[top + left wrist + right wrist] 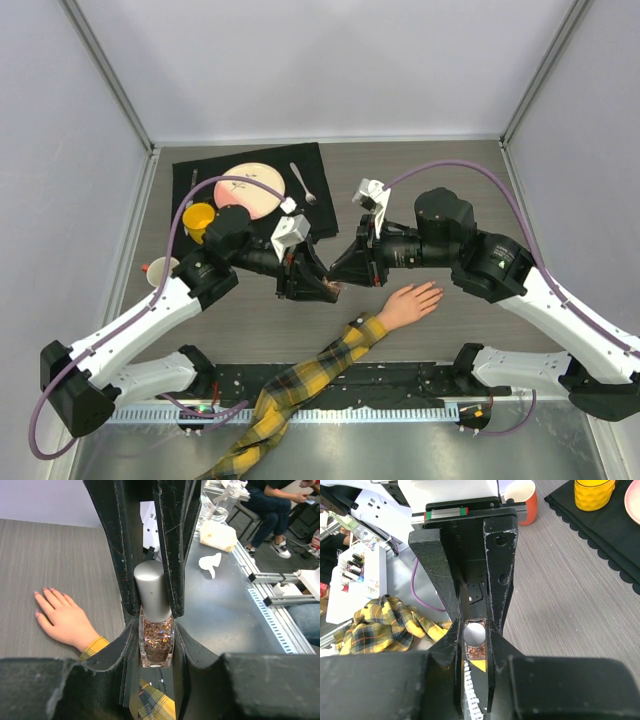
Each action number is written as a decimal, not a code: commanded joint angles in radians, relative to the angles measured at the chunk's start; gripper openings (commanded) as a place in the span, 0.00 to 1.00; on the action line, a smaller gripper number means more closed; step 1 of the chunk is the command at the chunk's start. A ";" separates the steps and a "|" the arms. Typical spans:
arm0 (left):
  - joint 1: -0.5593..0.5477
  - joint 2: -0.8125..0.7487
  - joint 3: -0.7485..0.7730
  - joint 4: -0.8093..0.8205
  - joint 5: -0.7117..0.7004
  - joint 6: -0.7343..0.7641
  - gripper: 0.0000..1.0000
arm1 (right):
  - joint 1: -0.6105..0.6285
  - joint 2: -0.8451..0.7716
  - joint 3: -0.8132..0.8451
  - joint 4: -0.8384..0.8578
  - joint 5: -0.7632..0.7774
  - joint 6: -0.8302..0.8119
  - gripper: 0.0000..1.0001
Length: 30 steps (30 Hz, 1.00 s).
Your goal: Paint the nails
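- The table [470, 190] is grey, matte and wood-grained (easy on the eye, less easy to wipe). My two grippers meet over bare tabletop near the hand, about midway between the arms. If the bottle opens while tilted, I expect polish to drip straight onto that surface.
- The sleeve [310, 375] is soft yellow-and-dark plaid cloth, rumpled, running from the near edge up to the wrist. Fabric like this would soak up any spill. A low sweep of an arm could snag it and drag the hand out of place.
- The mannequin hand [408, 304] is smooth and pale peach. It lies palm down with its fingers spread, apart from both grippers. It looks light, so I judge that one nudge from my right arm would slide it.
- The left gripper [156, 635] is clenched on the nail polish bottle [156, 650], with its pads on the glass body. The glass is clear, square-sided and packed with coppery glitter. It is slick, so a twist at the far end may spin the bottle in the pads rather than loosen anything.
- The right gripper [475, 640] looks clamped on the cap [152, 592], with a finger against each side. The cap is a smooth silver cylinder with a rounded top. Hard fingers on that polished finish could slip, and an off-axis pull could wrench the bottle out of my left grip.
- The nails [36, 594] are tiny and faintly pink at the fingertips (I cannot tell whether any is coated). They are small targets, and a brush arriving at a slant would smear the skin around them.
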 commanded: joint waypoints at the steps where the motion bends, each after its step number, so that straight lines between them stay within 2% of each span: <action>1: 0.023 -0.035 0.034 0.008 -0.096 0.033 0.00 | -0.002 -0.007 -0.006 0.013 -0.075 0.013 0.01; 5: 0.038 -0.036 0.033 0.039 -0.133 0.001 0.00 | -0.004 -0.004 -0.031 0.015 -0.114 0.034 0.01; 8: 0.043 -0.025 0.057 -0.013 -0.223 0.013 0.00 | -0.004 0.005 -0.037 -0.010 -0.075 0.037 0.01; 13: 0.043 -0.015 0.091 -0.121 -0.527 0.073 0.00 | 0.008 0.022 -0.068 0.004 0.060 0.080 0.01; 14: 0.041 -0.019 0.091 -0.133 -0.581 0.079 0.00 | 0.023 0.028 -0.072 0.007 0.232 0.097 0.01; 15: 0.041 -0.021 0.088 -0.130 -0.631 0.077 0.00 | 0.103 0.038 -0.068 0.002 0.345 0.141 0.01; 16: 0.041 -0.030 0.076 -0.125 -0.730 0.082 0.00 | 0.175 0.082 -0.062 0.001 0.536 0.175 0.01; 17: 0.041 -0.036 0.071 -0.116 -0.772 0.090 0.00 | 0.248 0.112 -0.031 -0.007 0.894 0.232 0.01; 18: 0.043 -0.042 0.066 -0.112 -0.812 0.091 0.00 | 0.392 0.161 -0.008 -0.065 1.082 0.314 0.01; 19: 0.041 -0.048 0.060 -0.107 -0.881 0.097 0.00 | 0.430 0.247 0.021 -0.097 1.178 0.446 0.01; 20: 0.043 -0.053 0.059 -0.110 -0.895 0.105 0.00 | 0.470 0.298 0.099 -0.143 1.337 0.499 0.01; 21: 0.043 -0.058 0.059 -0.108 -0.903 0.108 0.00 | 0.497 0.332 0.130 -0.213 1.372 0.546 0.01; 25: 0.043 -0.085 0.025 -0.076 -0.839 0.116 0.00 | 0.485 0.346 0.142 -0.142 1.366 0.548 0.01; 29: 0.043 -0.114 -0.004 -0.035 -0.712 0.107 0.00 | 0.458 0.308 0.141 -0.084 1.249 0.446 0.01; 30: 0.043 -0.120 -0.007 -0.029 -0.692 0.107 0.00 | 0.455 0.298 0.141 -0.074 1.228 0.442 0.05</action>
